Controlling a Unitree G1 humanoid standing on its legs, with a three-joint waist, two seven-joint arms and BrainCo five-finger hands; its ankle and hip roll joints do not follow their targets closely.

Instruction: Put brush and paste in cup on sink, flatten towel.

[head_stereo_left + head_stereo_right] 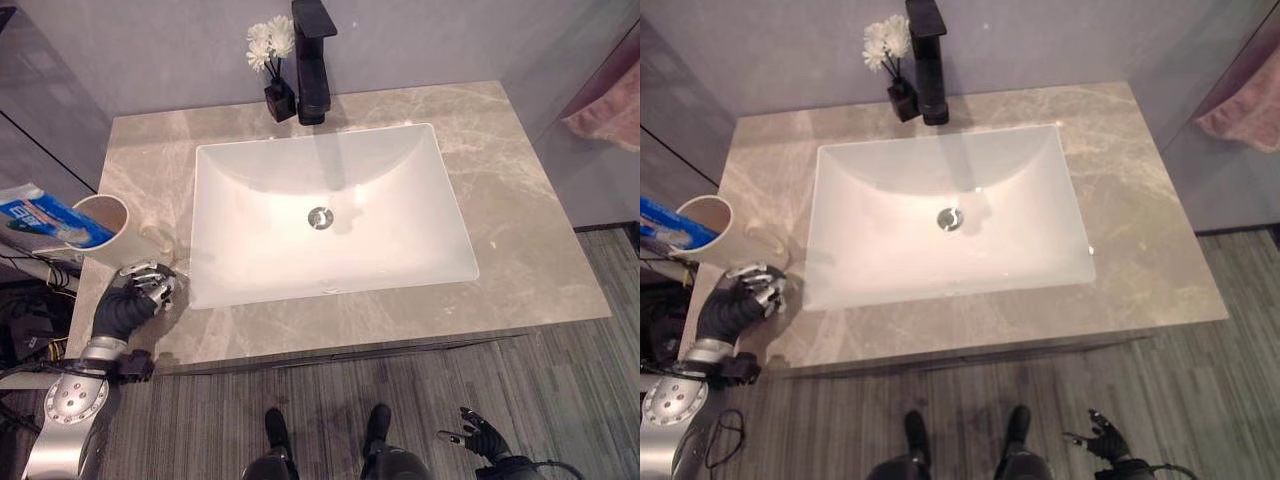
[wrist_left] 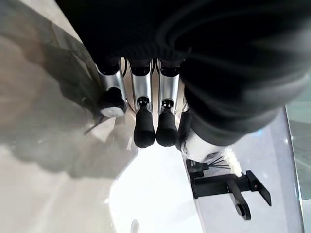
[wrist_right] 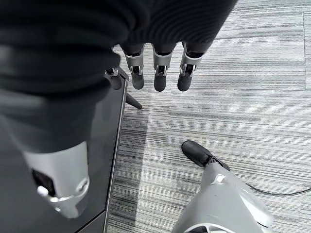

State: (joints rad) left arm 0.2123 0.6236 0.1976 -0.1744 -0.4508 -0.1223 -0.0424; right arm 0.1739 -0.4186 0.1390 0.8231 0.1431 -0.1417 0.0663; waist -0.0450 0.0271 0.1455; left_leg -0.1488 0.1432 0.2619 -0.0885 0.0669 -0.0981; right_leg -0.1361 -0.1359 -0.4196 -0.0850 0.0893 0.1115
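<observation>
Left robot hand (image 1: 140, 290) rested on the marbled stone bench (image 1: 520, 200) beside the beige cup (image 1: 100, 225), fingers loosely curled and empty; the blue paste tube (image 1: 45, 222) leaned in that cup. A pink towel (image 1: 1245, 110) hung at right. Right robot hand (image 3: 158, 73) hung over striped carpet (image 3: 233, 73), fingers relaxed, empty.

I see a beige worktop (image 1: 520, 230) veined like marble, with a plain white sink (image 1: 330, 215) set into it. The tap (image 1: 312, 60) is matt black, and beside it white flowers (image 1: 270, 42) stand in a black vase (image 1: 280, 100). The cup (image 1: 105, 225) is cream, holding a blue-and-white tube (image 1: 45, 222). A pink towel (image 1: 605, 115) hangs at the right. The floor (image 1: 560, 380) is grey, finely striped.
</observation>
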